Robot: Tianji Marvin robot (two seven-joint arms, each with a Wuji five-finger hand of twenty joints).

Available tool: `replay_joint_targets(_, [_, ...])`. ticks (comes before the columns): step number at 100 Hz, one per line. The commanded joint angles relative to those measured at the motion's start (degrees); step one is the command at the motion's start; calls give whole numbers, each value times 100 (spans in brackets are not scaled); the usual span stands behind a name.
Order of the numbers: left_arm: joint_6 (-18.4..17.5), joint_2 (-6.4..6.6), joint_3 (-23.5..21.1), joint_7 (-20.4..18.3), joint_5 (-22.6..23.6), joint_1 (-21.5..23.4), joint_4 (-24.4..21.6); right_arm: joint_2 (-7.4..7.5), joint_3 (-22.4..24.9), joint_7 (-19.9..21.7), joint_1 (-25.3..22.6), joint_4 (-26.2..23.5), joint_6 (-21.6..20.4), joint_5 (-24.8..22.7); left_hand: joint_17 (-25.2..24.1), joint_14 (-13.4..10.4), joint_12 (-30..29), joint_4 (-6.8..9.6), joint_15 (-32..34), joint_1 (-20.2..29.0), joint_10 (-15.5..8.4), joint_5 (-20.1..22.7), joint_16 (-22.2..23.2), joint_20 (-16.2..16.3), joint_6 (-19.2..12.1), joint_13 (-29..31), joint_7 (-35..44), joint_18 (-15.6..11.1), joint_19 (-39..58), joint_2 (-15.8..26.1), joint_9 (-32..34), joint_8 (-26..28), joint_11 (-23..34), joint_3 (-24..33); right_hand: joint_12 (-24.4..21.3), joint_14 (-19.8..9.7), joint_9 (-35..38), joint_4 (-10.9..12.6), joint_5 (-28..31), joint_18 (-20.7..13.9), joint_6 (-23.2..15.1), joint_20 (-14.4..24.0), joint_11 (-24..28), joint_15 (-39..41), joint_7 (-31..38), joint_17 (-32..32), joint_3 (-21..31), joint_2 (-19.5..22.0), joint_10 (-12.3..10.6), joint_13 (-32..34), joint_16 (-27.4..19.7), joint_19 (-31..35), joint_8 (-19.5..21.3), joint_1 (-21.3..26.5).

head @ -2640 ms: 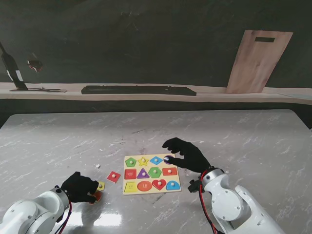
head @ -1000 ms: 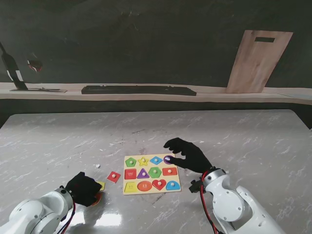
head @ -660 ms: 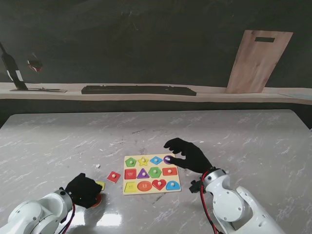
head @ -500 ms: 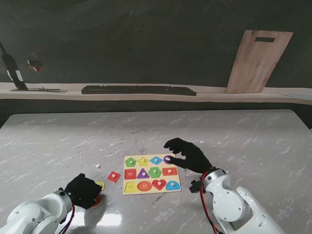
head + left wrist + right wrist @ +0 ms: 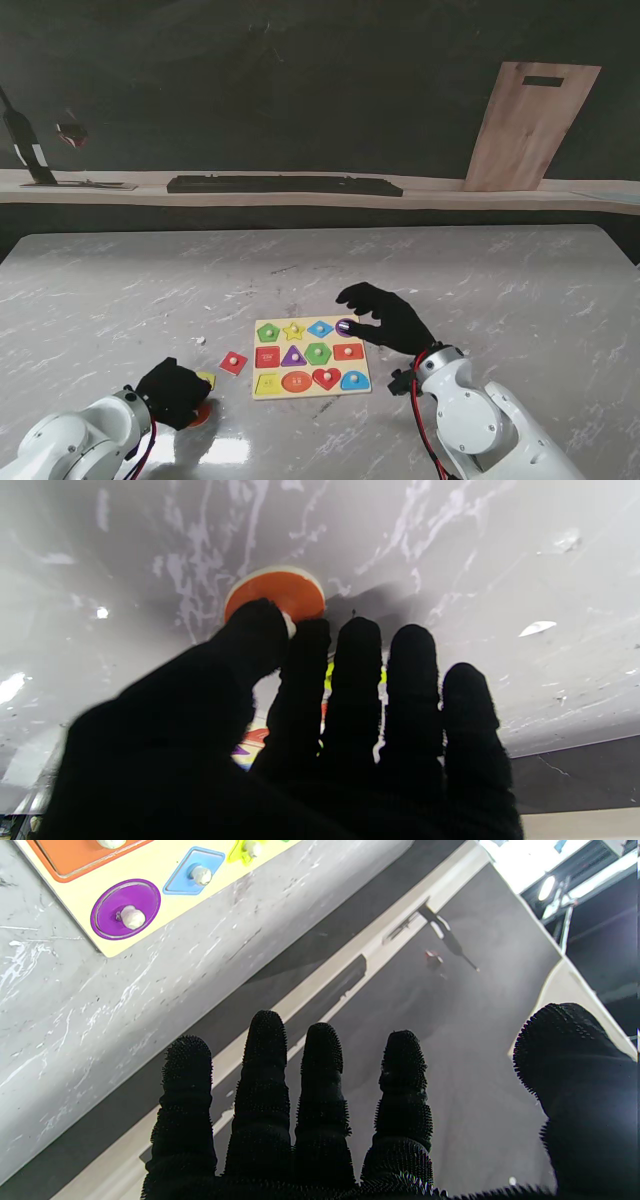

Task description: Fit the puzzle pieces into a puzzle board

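One left wrist view alone shows the left robot hand [image 5: 280, 730] fingertips pinching the orange round piece's [image 5: 280, 592] knob.

Left hand [image 5: 172, 392] over orange piece [image 5: 201, 412]; right hand [image 5: 385, 316] spread by puzzle board [image 5: 311, 356] far-right corner.

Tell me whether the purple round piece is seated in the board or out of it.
In. The purple round piece lies flat inside its round recess at the corner of the puzzle board, knob up; the right hand hovers open beside it.
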Motion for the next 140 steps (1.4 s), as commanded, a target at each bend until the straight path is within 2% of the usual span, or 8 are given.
replay_joint_targets(1, [-29, 15, 57, -17, -59, 22, 79, -1, -19, 3, -25, -16, -1, -14, -38, -69, 175, 136, 66, 335, -76, -131, 81, 81, -776, 40, 165, 708, 120, 4, 117, 152, 2, 575, 28, -2, 151, 208, 113, 18, -212, 101, -10, 62, -48, -75, -65, 69, -117, -2, 64, 22, 71, -81])
replay_joint_targets(24, [56, 31, 141, -279, -82, -7, 54, -3, -18, -8, -25, -11, -8, -20, -39, -51, 279, 271, 66, 201, 69, -302, 119, 84, -334, 63, 39, 723, 125, 140, 65, 369, 34, 597, 28, -2, 153, 208, 115, 25, -212, 102, -8, 65, -51, -70, -66, 75, -113, -2, 66, 25, 70, -87])
replay_joint_targets(37, [162, 34, 158, -436, -40, 10, -6, -1, -9, -10, -33, -15, -16, -27, -92, -109, 362, -32, -25, 410, 84, -522, 101, 46, 13, -64, -474, 702, 44, -113, -145, 130, -25, 143, 29, 9, 157, 208, 117, 25, -211, 102, -6, 70, -49, -73, -66, 72, -110, 1, 69, 25, 71, -84])
replay_joint_targets(48, [148, 38, 140, -505, -14, 25, -44, 0, -4, -8, -38, -18, -22, -30, -171, -160, 512, -216, -85, 467, -37, -784, 139, 6, -134, -181, -742, 657, -20, -148, -359, 218, 169, -283, 29, 8, 157, 208, 116, 24, -215, 102, -6, 70, -49, -73, -63, 69, -112, -2, 70, 25, 72, -78])
replay_joint_targets(57, [121, 40, 131, -515, -9, 26, -44, 1, -1, -7, -40, -17, -28, -31, -194, -171, 590, -224, -110, 544, -128, -943, 165, -9, -506, -206, -1052, 653, -38, -77, -371, 378, 281, -466, 29, 0, 156, 207, 115, 22, -206, 102, -7, 72, -48, -72, -67, 73, -108, 1, 71, 25, 73, -86])
replay_joint_targets(81, [107, 40, 150, -473, -8, 13, -19, 1, -1, -6, -40, -16, -29, -31, -227, -162, 684, -308, -130, 634, -139, -845, 194, -28, -811, -243, -1136, 661, -72, 32, -414, 485, 385, -707, 28, 3, 159, 207, 108, 25, -210, 102, -8, 74, -50, -72, -65, 74, -110, 3, 73, 23, 72, -85])
replay_joint_targets(100, [122, 40, 161, -489, -23, -4, -16, 2, 7, -8, -47, -20, -40, -35, -286, -91, 494, -377, -199, 689, -40, -387, 196, -37, -618, -289, -1004, 680, -97, 189, -546, 31, 424, -1138, 28, 1, 163, 208, 115, 27, -208, 102, -8, 75, -52, -70, -64, 70, -114, 5, 75, 25, 71, -81])
replay_joint_targets(140, [90, 60, 132, -820, -177, -38, -62, 3, 7, 3, -46, -16, -46, -27, -563, 56, -689, -309, -551, 686, 155, -271, 150, -143, -523, -600, -1272, 711, -319, 800, -1146, -186, 361, -2184, 29, 6, 163, 209, 125, 26, -209, 101, -7, 81, -50, -75, -61, 70, -113, 11, 79, 22, 73, -80])
